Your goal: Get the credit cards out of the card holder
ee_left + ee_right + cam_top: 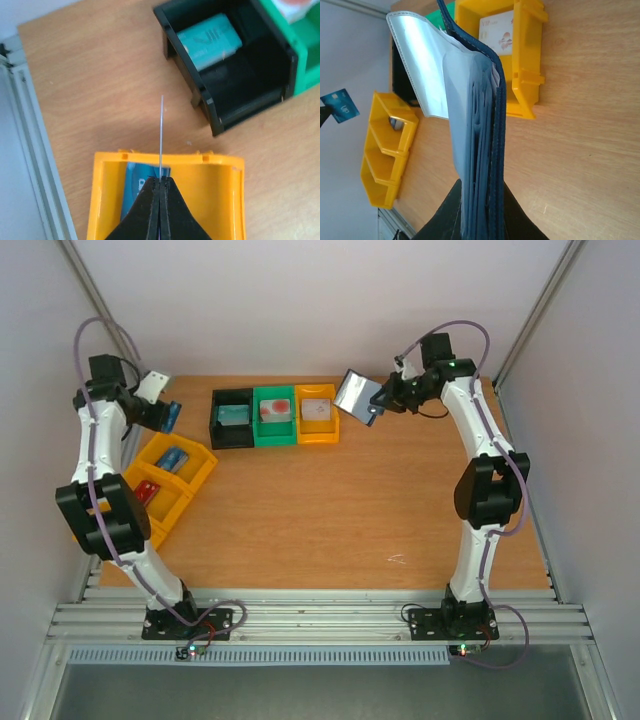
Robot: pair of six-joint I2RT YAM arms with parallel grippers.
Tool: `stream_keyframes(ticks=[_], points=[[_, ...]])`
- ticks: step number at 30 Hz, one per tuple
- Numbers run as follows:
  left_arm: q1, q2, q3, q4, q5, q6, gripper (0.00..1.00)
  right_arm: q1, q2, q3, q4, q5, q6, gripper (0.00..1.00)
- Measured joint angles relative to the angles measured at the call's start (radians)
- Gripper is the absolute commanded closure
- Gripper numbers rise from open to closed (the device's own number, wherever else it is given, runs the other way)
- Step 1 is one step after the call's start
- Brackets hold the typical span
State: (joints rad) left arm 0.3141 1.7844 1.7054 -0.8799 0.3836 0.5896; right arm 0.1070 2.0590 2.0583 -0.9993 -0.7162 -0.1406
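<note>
My right pincer (481, 192) clamps the holder (496, 130) aloft, fanning its pages (420, 65) for access; my left pincer (160, 186) grips one card (161, 135) above a yellow bin (215, 200), presumably for release.

Fingers (148, 210) pinch card (161, 135) edge-on above yellow bin (220, 200); black bin (205, 100) holds teal card (210, 42).

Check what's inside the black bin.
One teal card lies in the black bin, at one end. The rest of its floor looks bare and dark. Anything beneath that card is hidden.
</note>
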Motion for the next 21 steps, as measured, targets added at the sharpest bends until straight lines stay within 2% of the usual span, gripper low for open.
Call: stream_keyframes(ticks=[5,9,21], points=[[-0.038,0.058,0.048,-0.111,-0.098,0.122,1.0,0.022,-0.002,0.0,-0.028,0.006,-0.026,0.99],[-0.048,0.138,0.129,-0.153,-0.19,0.135,1.0,0.029,-0.005,0.0,-0.051,0.007,-0.051,0.99],[-0.057,0.214,0.123,-0.19,-0.309,0.19,1.0,0.029,-0.042,-0.013,-0.085,0.02,-0.1,0.99]])
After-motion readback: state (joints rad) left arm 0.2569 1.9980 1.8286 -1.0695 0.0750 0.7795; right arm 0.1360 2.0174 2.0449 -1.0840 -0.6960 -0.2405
